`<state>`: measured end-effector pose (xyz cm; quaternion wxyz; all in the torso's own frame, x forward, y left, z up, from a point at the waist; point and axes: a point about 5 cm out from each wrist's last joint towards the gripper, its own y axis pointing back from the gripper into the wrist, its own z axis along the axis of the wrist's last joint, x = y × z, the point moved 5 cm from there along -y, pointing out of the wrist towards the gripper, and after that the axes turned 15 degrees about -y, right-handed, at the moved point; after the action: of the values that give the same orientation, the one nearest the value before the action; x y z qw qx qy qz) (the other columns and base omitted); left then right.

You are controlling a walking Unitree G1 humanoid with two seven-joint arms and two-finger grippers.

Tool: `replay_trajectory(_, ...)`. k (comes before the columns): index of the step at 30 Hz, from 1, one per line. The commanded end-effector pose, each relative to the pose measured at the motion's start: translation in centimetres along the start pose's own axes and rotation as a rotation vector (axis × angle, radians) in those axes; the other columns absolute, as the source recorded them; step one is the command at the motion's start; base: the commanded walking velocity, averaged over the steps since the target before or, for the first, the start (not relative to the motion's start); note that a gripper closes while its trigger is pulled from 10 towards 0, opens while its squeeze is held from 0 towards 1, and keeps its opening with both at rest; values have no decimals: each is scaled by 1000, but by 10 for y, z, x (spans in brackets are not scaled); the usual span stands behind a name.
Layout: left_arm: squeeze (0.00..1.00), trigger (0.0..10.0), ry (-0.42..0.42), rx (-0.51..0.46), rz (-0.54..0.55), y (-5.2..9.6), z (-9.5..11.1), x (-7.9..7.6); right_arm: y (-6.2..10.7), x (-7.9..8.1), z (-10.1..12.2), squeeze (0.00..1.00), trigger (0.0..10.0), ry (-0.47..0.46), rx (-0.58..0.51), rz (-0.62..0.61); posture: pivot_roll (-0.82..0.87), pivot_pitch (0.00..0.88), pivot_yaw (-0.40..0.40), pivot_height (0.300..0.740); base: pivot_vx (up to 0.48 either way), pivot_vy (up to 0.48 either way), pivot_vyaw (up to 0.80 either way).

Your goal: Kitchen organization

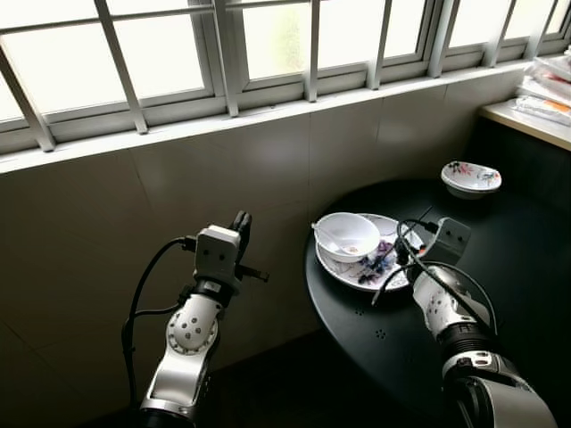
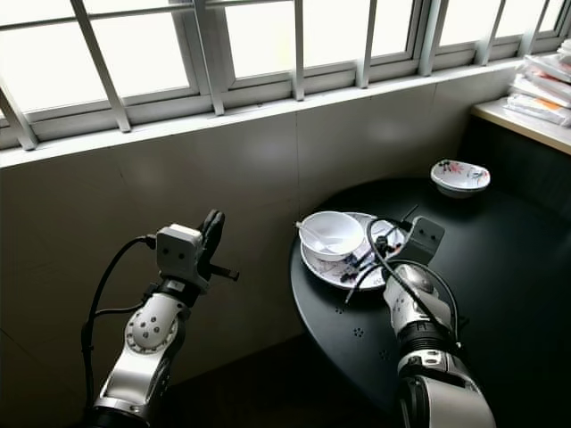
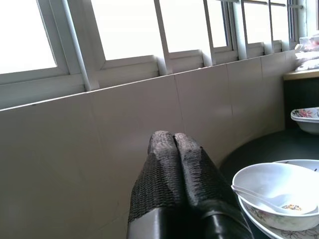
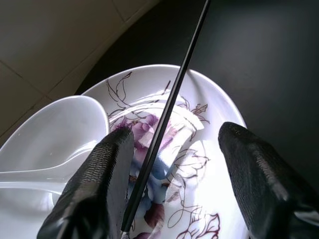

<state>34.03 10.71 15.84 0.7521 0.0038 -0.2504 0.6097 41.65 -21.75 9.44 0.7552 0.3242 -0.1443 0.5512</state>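
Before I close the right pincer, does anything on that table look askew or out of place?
One thing: a thin black chopstick lies slanted across the floral plate, between the open right pincer fingers. The white bowl, with its spoon and a few food scraps, sits off-centre on that plate. Nothing looks spilled or broken.

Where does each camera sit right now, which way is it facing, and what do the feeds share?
Left eye: on the head, looking forward and down at the round black table under the window; both silver arms show.
Right eye: same scene; right gripper over the floral plate.
Left wrist: along the left gripper, fingers shut, toward the tiled wall and window.
Right wrist: down past open fingers at the plate and a black chopstick.
Shared: the white bowl with its spoon appears in all four.
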Motion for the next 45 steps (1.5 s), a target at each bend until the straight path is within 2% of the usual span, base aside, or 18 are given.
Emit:
replay_trajectory(1, 0, 10000, -18, 12, -4, 2, -4, 2, -2, 4, 1, 0, 10000, -34, 6, 8, -92, 0, 51, 740, 0, 0, 0)
replay_trajectory(6, 0, 10000, -20, 14, -9, 2, -4, 1, -3, 1, -8, 0, 10000, -78, 56, -2, -90, 0, 53, 740, 0, 0, 0)
replay_trajectory(10, 0, 10000, -21, 17, -7, 3, -5, 2, -3, 9, 4, 0, 10000, 12, -24, 33, -90, 0, 55, 740, 0, 0, 0)
replay_trajectory(12, 0, 10000, -21, 17, -7, 3, -5, 2, -3, 11, 6, 0, 10000, 29, -41, 43, -90, 0, 55, 740, 0, 0, 0)
replay_trajectory(13, 0, 10000, -10, 13, -3, 3, -5, 2, 5, 32, 24, 0, 10000, 195, -199, 128, -93, 0, 56, 740, 0, 0, 0)
replay_trajectory(15, 0, 10000, -5, 18, -3, 3, -6, 2, 14, 50, 33, 0, 10000, 311, -308, 205, -95, 0, 57, 740, 0, 0, 0)
replay_trajectory(18, 0, 10000, 2, 36, -3, 3, -9, 1, 32, 75, 34, 0, 10000, 446, -433, 324, -98, 0, 60, 740, 0, 0, 0)
replay_trajectory(22, 0, 10000, 11, 43, -4, 4, -10, 1, 45, 84, 19, 0, 10000, 510, -463, 400, -99, 0, 59, 740, 0, 0, 0)
replay_trajectory(28, 0, 10000, 11, 55, -12, 4, -13, 0, 67, 90, -4, 0, 10000, 607, -488, 507, -103, 0, 58, 740, 0, 205, 0)
replay_trajectory(31, 0, 10000, 11, 56, -13, 4, -13, 0, 69, 90, -7, 0, 10000, 615, -488, 516, -103, 0, 58, 740, 0, 480, 0)
replay_trajectory(35, 0, 10000, 11, 54, -13, 5, -14, -1, 82, 92, -16, 0, 10000, 646, -493, 562, -108, 0, 54, 740, 0, 454, 0)
replay_trajectory(40, 0, 10000, -2, 40, -10, 5, -12, 0, 90, 91, -23, 0, 10000, 667, -483, 582, -110, 0, 53, 740, 0, 0, 0)
replay_trajectory(45, 0, 10000, -31, 55, -24, 6, -15, -2, 94, 76, -29, 0, 10000, 689, -447, 543, -109, 0, 50, 740, 0, 0, 0)
